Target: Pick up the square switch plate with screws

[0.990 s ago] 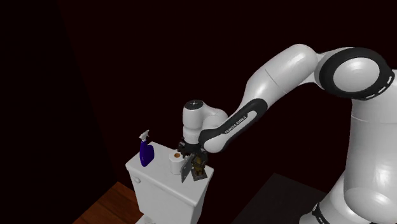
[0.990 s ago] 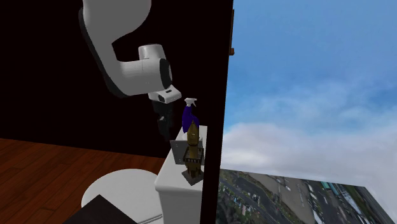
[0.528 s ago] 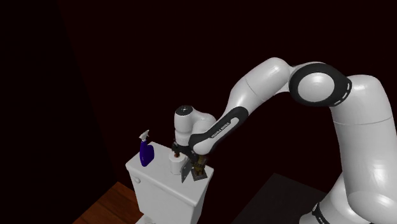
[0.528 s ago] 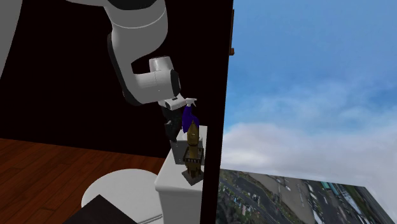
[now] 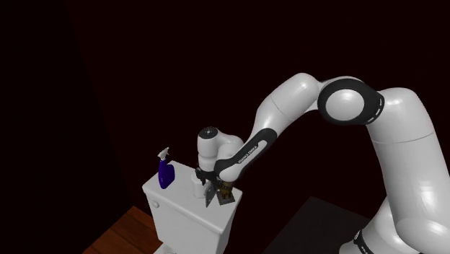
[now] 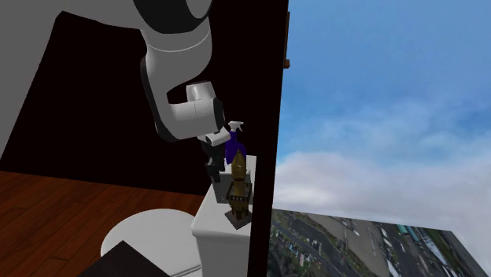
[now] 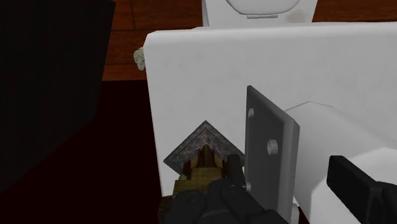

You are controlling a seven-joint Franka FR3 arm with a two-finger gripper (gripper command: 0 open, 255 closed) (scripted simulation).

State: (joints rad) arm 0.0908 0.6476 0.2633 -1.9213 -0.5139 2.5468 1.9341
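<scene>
The gripper (image 5: pixel 213 182) is dropping lower at the shoulder view's lower centre. Its fingers are apart, straddling the upright grey switch plate (image 7: pixel 270 149) on the toilet tank (image 7: pixel 210 76). Closing seems next.

The gripper (image 7: pixel 286 167) hangs low over a crowded end of the white tank lid (image 7: pixel 210 63). A grey plate (image 7: pixel 270 143) stands on edge between its spread fingers (image 7: pixel 234 175), and a white roll (image 7: pixel 331 137) sits close behind it, narrowing one finger's gap. A gold tower model (image 7: pixel 202 162) stands just beside the other finger. A blue spray bottle (image 5: pixel 166 175) stands beyond the roll. The lid ahead of the gripper lies bare.
</scene>
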